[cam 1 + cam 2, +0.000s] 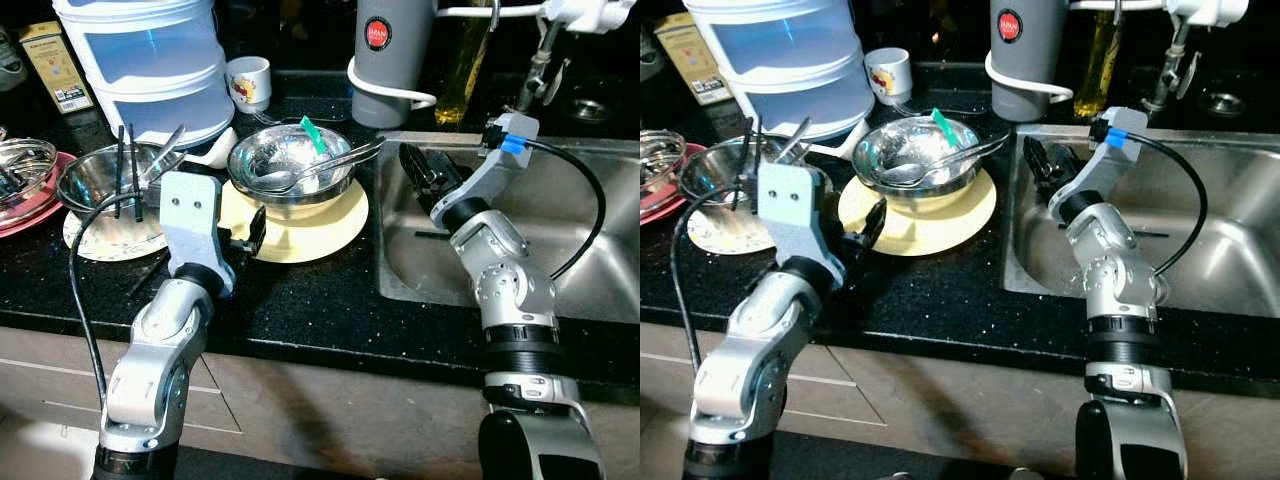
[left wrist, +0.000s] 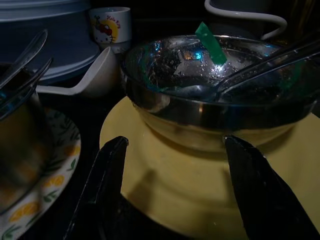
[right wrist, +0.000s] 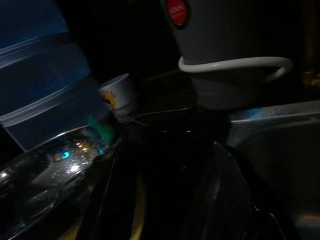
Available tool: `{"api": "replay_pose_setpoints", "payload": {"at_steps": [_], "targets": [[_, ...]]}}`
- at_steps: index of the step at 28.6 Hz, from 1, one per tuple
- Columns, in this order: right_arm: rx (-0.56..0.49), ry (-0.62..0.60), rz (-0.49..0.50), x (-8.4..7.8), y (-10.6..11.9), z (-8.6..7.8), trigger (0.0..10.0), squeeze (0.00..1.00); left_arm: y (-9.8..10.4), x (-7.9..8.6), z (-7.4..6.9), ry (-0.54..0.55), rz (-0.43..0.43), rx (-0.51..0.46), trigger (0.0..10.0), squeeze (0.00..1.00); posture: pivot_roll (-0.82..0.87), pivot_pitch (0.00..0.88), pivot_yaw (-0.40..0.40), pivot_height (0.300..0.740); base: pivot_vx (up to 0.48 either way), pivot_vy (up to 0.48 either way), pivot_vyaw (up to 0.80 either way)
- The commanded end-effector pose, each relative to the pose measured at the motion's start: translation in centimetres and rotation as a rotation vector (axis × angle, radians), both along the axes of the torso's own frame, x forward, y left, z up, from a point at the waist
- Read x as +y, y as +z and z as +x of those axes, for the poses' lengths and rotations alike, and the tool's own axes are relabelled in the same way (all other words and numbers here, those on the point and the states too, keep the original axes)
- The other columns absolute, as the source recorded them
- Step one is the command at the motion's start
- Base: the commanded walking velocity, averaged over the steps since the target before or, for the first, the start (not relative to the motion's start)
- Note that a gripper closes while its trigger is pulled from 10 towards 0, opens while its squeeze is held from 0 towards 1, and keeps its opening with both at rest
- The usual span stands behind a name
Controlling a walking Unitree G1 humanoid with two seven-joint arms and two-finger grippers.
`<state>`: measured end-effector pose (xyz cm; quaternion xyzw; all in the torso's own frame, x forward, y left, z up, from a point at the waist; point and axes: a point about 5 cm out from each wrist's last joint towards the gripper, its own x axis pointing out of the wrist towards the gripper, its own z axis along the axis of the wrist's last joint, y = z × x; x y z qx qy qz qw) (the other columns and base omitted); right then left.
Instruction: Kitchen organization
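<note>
A steel bowl (image 1: pixel 290 165) holding a metal spoon (image 1: pixel 330 165) and a green strip (image 1: pixel 314 134) sits on a yellow plate (image 1: pixel 335 225) on the black counter. My left gripper (image 1: pixel 250 232) is low at the plate's left edge. In the left wrist view its two fingers (image 2: pixel 107 175) stand open over the plate's near rim, with the bowl just ahead and nothing between them. My right gripper (image 1: pixel 425 172) hovers over the sink's left wall and points toward the bowl. Its fingers (image 3: pixel 235 200) show dark and apart, holding nothing.
A second steel bowl (image 1: pixel 100 180) with utensils rests on a patterned plate (image 1: pixel 100 245) at the left, beside a glass bowl (image 1: pixel 22 165) on a red plate. Behind stand a blue-white stacked container (image 1: pixel 150 60), a mug (image 1: pixel 248 82), a grey jug (image 1: pixel 392 55) and an oil bottle (image 1: pixel 465 60). The steel sink (image 1: pixel 570 240) lies at the right.
</note>
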<state>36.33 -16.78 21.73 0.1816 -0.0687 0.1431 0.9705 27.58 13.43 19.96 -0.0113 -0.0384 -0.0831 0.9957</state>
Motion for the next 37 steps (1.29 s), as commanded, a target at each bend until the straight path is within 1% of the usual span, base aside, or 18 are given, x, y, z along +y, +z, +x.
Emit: {"api": "replay_pose_setpoints", "payload": {"at_steps": [1, 3, 4, 7, 9, 10, 11, 14, 15, 16, 19, 21, 23, 24, 27, 30, 31, 37], "targets": [[0.0, 0.003, -0.003, 0.1, 0.1, 0.2, 10.0, 0.0, 0.0, -0.2, -0.4, -0.013, -0.011, 0.016, 10.0, 0.0, 0.02, 0.026, 0.004, 0.74, 0.0, 0.0, 0.0], [0.005, 0.004, -0.014, 0.1, 0.1, 0.2, 10.0, 0.0, 0.0, -0.2, -0.7, -0.008, -0.011, 0.046, 10.0, 0.0, 0.02, 0.026, 0.004, 0.74, 0.0, 0.0, 0.0], [0.005, 0.004, -0.014, 0.1, 0.1, 0.2, 10.0, 0.0, 0.0, -0.2, -0.7, -0.008, -0.011, 0.046, 10.0, 0.0, 0.02, 0.026, 0.004, 0.74, 0.0, 0.0, 0.0], [0.013, 0.001, -0.029, 0.0, 0.0, 0.3, 10.0, 0.0, -0.1, -0.2, -1.9, 0.023, -0.017, 0.112, 10.0, 0.0, 0.02, 0.028, 0.007, 0.74, 0.0, 0.0, 0.0], [0.015, 0.0, -0.033, -0.1, 0.0, 0.3, 10.0, 0.0, -0.2, -0.1, -2.5, 0.038, -0.005, 0.14, 10.0, 0.0, 0.03, 0.034, 0.005, 0.74, 0.0, 0.0, 0.0], [0.017, 0.0, -0.033, -0.1, -0.1, 0.3, 10.0, 0.0, -0.2, 0.2, -2.8, 0.054, 0.023, 0.155, 10.0, 0.0, 0.03, 0.036, 0.003, 0.74, 0.0, 0.0, 0.0], [0.017, 0.0, -0.033, -0.1, -0.1, 0.3, 10.0, 0.0, -0.2, 0.2, -2.8, 0.054, 0.023, 0.155, 10.0, 0.0, 0.03, 0.036, 0.003, 0.74, 0.0, 0.0, 0.0], [0.026, 0.0, -0.042, -0.1, -0.2, 0.4, 10.0, 0.0, 0.1, 1.7, -3.4, 0.115, 0.105, 0.193, 10.0, 0.0, 0.04, 0.043, 0.001, 0.74, 0.0, 0.0, 0.0], [0.026, 0.0, -0.042, -0.1, -0.2, 0.4, 10.0, 0.0, 0.1, 1.7, -3.4, 0.115, 0.105, 0.193, 10.0, 0.0, 0.04, 0.043, 0.001, 0.74, 0.0, 0.0, 0.0], [0.031, -0.001, -0.046, -0.1, -0.3, 0.5, 10.0, 0.0, 0.6, 2.6, -3.7, 0.143, 0.146, 0.208, 10.0, 0.0, 0.05, 0.047, 0.001, 0.74, 0.0, 0.0, 0.0], [0.035, -0.003, -0.051, -0.2, -0.4, 0.5, 10.0, 0.0, 0.8, 3.2, -4.0, 0.157, 0.169, 0.231, 10.0, 0.0, 0.05, 0.05, -0.001, 0.74, 0.0, 0.0, 0.0], [0.042, -0.009, -0.057, -0.3, -0.5, 0.5, 10.0, 0.0, 1.2, 3.9, -4.2, 0.176, 0.213, 0.259, 10.0, 0.0, 0.05, 0.052, -0.001, 0.74, 0.0, 0.0, 0.0], [0.048, -0.014, -0.061, -0.4, -0.6, 0.5, 10.0, 0.0, 1.8, 4.6, -4.4, 0.196, 0.235, 0.275, 10.0, 0.0, 0.06, 0.056, -0.002, 0.74, 0.0, 0.0, 0.0], [0.053, -0.019, -0.063, -0.6, -0.7, 0.5, 10.0, 0.0, 2.1, 5.2, -4.6, 0.214, 0.251, 0.292, 10.0, 0.0, 0.06, 0.058, -0.001, 0.74, 0.0, 0.0, 0.0], [0.06, -0.027, -0.066, -0.7, -0.9, 0.5, 10.0, 0.0, 2.1, 6.3, -5.0, 0.237, 0.283, 0.329, 10.0, 0.0, 0.06, 0.06, -0.002, 0.74, 0.0, 0.0, 0.0], [0.064, -0.03, -0.066, -0.8, -0.9, 0.6, 10.0, 0.0, 1.7, 6.5, -5.2, 0.226, 0.286, 0.355, 10.0, 0.0, 0.06, 0.061, -0.007, 0.74, 0.0, 0.0, 0.0], [0.067, -0.032, -0.067, -0.9, -1.0, 0.6, 10.0, 0.0, 1.4, 6.8, -5.5, 0.217, 0.269, 0.382, 10.0, 0.0, 0.06, 0.064, -0.009, 0.74, 0.0, 0.0, 0.0], [0.068, -0.034, -0.068, -1.0, -0.9, 0.6, 10.0, 0.0, 1.1, 7.4, -5.7, 0.22, 0.226, 0.42, 10.0, 0.0, 0.06, 0.064, -0.013, 0.74, 0.0, 0.0, 0.0]]}}
